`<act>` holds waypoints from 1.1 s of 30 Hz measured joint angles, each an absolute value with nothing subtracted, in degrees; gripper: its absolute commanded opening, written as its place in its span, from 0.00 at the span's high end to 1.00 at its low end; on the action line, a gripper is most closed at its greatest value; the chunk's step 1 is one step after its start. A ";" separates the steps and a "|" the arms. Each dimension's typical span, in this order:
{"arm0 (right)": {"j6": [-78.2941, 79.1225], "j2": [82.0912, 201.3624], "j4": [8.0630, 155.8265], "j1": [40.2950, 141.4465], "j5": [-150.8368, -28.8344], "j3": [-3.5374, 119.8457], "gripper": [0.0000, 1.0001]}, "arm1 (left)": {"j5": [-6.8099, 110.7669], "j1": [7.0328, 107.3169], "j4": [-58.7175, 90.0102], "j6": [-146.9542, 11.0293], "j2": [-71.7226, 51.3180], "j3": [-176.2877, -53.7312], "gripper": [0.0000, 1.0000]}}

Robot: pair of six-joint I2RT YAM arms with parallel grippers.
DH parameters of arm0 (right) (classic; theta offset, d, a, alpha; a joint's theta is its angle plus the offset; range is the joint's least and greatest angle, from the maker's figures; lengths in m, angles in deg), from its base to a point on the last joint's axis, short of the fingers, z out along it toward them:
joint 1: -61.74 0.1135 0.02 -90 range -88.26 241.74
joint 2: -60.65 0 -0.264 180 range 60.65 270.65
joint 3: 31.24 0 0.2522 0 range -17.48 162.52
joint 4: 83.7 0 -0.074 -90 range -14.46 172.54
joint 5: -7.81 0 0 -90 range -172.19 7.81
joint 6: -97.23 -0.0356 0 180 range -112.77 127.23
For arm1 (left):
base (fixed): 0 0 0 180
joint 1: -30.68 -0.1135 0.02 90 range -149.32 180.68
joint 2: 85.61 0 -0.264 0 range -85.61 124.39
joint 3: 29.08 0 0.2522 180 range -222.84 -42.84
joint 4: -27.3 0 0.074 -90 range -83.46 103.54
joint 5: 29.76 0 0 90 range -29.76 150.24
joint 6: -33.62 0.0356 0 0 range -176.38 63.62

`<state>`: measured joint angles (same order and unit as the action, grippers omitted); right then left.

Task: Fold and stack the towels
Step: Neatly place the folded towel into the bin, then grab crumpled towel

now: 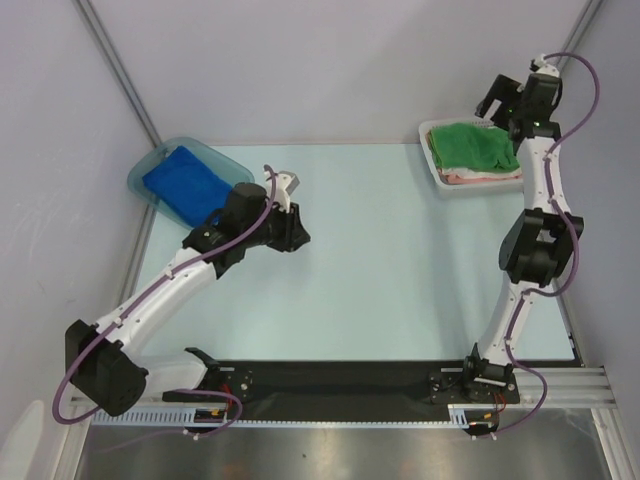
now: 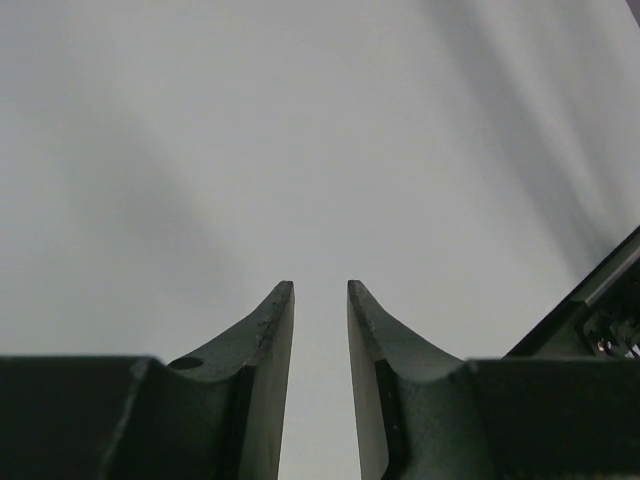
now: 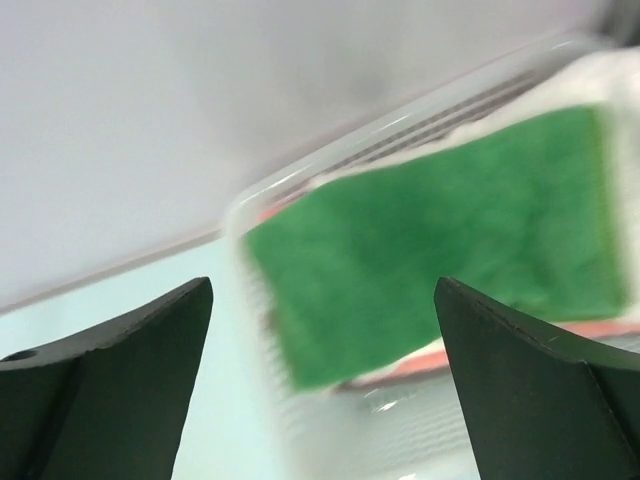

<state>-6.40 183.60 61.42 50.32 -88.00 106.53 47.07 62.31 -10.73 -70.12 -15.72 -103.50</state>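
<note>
The green towel (image 1: pixel 472 147) lies folded in a white tray (image 1: pixel 430 150) at about 1 o'clock on the table (image 1: pixel 380 260), on top of a pinkish item (image 1: pixel 480 179) whose edge peeks out along the tray's near side. The blue towel (image 1: pixel 182 183) sits bunched in a translucent blue bin (image 1: pixel 150 168) at about 10 o'clock, well apart from the tray.

The right gripper (image 1: pixel 492 100) hangs above the tray's far edge, at 12 o'clock from the green towel. Only its wrist view settles the state: both fingers spread wide, nothing between them, with the green cloth and the tray's ribbed rim blurred below.

The top view shows the left arm reaching toward 2 o'clock, its wrist just beside the bin's near right corner, but the fingers are hard to read there. The left wrist view shows the left gripper (image 2: pixel 320 290) with its fingers parted by a narrow gap, holding nothing and framing only a plain grey wall (image 2: pixel 300 120). Neither towel appears in that view.
</note>
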 measured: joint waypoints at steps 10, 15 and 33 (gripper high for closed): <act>-12.08 161.88 70.31 78.23 -86.07 71.07 0.00 | 64.47 58.42 -9.16 -76.41 -16.66 -103.61 0.56; -14.27 159.08 73.02 85.38 -85.46 58.29 0.00 | 80.05 50.95 -5.94 -82.29 -12.92 -103.72 0.51; -17.20 156.89 77.46 89.49 -87.52 48.76 0.00 | 89.93 30.73 -5.29 -94.23 33.17 -133.36 0.54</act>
